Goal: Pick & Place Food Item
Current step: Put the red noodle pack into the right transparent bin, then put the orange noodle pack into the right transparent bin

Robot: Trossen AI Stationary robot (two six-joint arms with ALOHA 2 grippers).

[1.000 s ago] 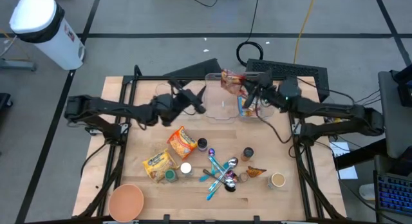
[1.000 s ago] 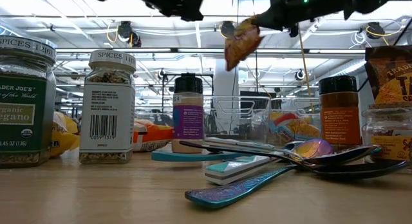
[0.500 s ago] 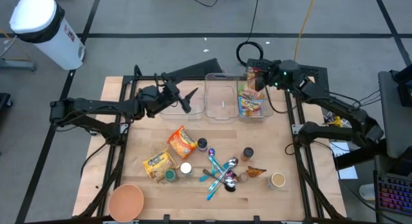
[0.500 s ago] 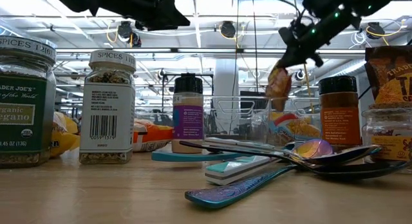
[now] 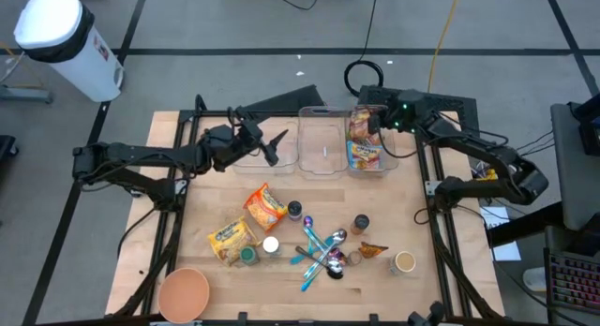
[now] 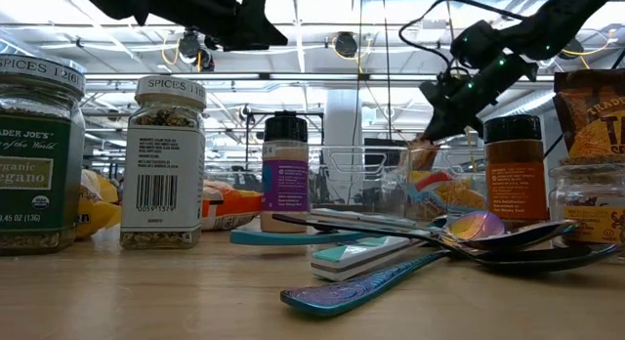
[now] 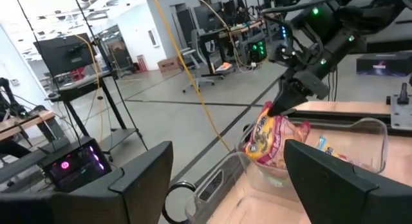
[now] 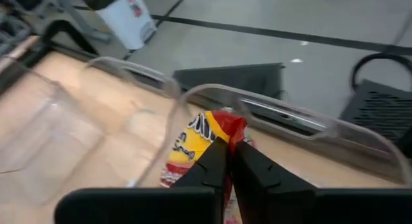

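**Snack bag lowered into the right-hand clear bin**

Over the last second the snack bag (image 5: pixel 359 126) has been carried from above the middle of the table (image 5: pixel 412 223) to the far right clear bin (image 5: pixel 367 144), and it is now held at the bin's rim, above another packet (image 5: pixel 365 155) lying inside. The right tool (image 5: pixel 372 125) is clenched on the bag's top edge, as is seen closely in the right wrist view. The placing is judged nearly done, with only the release left. The left tool (image 5: pixel 265 139) has been drawn back toward the left clear bin (image 5: pixel 246 154) and hangs with its fingers spread and nothing between them.

How deep the bag sits in the bin cannot be told. In the low view the bin is partly hidden behind spice jars (image 6: pixel 170 164) and spoons (image 6: pixel 410 244).
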